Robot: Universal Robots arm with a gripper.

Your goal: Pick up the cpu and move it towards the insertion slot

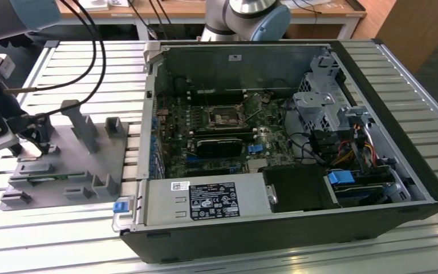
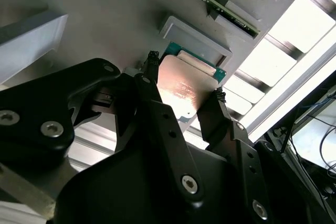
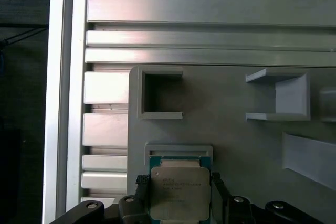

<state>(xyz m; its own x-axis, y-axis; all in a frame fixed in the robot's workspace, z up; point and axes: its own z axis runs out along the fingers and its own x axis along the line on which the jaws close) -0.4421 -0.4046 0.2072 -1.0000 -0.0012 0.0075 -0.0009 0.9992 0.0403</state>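
Cpu (image 3: 180,195): silvery square, green rim.

Arm (image 1: 253,17) was silver-grey tubing with blue-grey joint caps. Black cables (image 1: 89,51) hung off it. Claw (image 2: 186,77) was matte black and angular; its linked fingers (image 2: 157,114) had small holes and ridged tips. Silver hex screws (image 2: 189,183) in body.

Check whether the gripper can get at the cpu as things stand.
Probably yes. In the first wrist view the gripper straddles the cpu, which sits in its pocket on the grey fixture. Nothing lies between them, and the chip's top is bare.
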